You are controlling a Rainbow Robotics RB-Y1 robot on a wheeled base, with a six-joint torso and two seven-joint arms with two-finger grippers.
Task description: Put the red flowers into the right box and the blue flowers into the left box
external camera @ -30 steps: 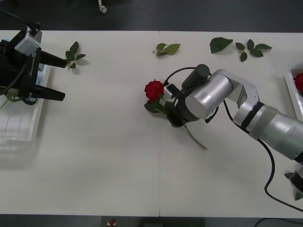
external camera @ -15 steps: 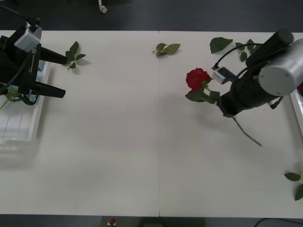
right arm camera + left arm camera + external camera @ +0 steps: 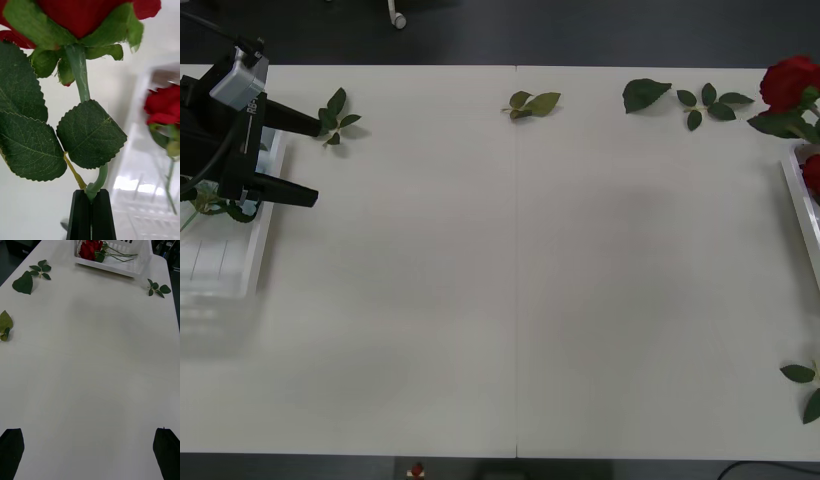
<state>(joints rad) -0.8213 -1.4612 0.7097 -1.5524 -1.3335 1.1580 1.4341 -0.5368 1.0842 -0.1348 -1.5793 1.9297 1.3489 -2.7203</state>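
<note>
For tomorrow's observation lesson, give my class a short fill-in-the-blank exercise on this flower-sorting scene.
1. The right gripper is shut on a rose's ____.
2. The held rose is coloured ____.
3. The left gripper hangs beside the left box with its fingers ____.
4. The right box already holds ____ roses.

Missing words: stem; red; open; red

- The table (image 3: 510,300) is smooth, matt off-white.
- The right box (image 3: 125,268) looks like glossy white plastic, slotted at its wall.
- The held rose (image 3: 82,15) has cloth-like matt petals, veined leaves, and a smooth, possibly plastic stem.
- The right gripper (image 3: 90,195) has smooth black fingers.
</note>
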